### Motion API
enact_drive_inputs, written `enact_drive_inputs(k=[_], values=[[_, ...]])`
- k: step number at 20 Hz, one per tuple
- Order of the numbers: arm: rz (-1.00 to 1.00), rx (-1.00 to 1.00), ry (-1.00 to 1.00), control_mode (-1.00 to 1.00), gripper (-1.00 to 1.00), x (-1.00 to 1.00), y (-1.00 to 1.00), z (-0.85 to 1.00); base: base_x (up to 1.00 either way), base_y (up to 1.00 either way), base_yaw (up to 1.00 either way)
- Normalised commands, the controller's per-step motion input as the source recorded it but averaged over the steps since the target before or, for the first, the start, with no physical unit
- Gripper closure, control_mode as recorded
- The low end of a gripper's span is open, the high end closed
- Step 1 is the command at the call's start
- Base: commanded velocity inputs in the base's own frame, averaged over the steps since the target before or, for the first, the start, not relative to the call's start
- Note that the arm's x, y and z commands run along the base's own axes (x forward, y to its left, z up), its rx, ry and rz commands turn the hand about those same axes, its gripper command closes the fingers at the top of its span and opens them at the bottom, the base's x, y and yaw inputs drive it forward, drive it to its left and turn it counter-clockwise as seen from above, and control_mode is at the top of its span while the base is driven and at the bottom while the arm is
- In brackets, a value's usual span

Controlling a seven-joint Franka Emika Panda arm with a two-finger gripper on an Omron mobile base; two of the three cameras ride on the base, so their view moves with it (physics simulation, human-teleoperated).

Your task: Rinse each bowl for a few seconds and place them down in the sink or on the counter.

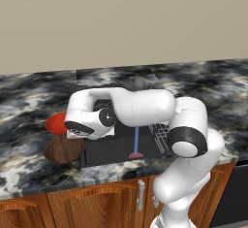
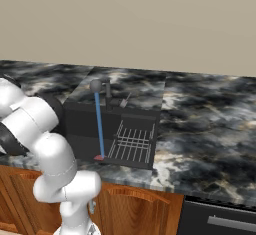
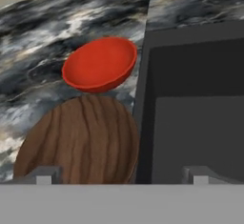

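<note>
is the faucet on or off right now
On. A thin blue stream runs straight down from the faucet to the floor of the sink, and it shows in the left base view too.

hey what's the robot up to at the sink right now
The white arm has its claw open, held low over the wooden bowl, gripping nothing. That bowl and the red bowl both sit on the counter just left of the dark sink. Water runs from the faucet; neither bowl is under it.
</note>
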Motion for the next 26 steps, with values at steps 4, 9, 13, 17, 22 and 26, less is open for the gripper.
enact_drive_inputs(k=[4,9,13,17,22,26], values=[[0.0,-0.09,-0.08,-1.0,-1.0,-0.22,0.0,0.52,0.0,0.0,0.0],[0.0,-0.11,-0.09,-1.0,-1.0,-0.21,0.0,0.48,0.0,0.0,0.0],[0.0,-0.11,-0.09,-1.0,-1.0,-0.21,0.0,0.48,0.0,0.0,0.0],[0.0,-0.1,-0.08,-1.0,-1.0,-0.22,0.0,0.49,0.0,0.0,0.0],[0.0,-0.07,-0.06,-1.0,-1.0,-0.29,-0.01,0.56,0.0,0.0,0.0],[0.0,-0.04,-0.03,-1.0,-1.0,-0.34,-0.04,0.59,0.0,0.0,0.0]])
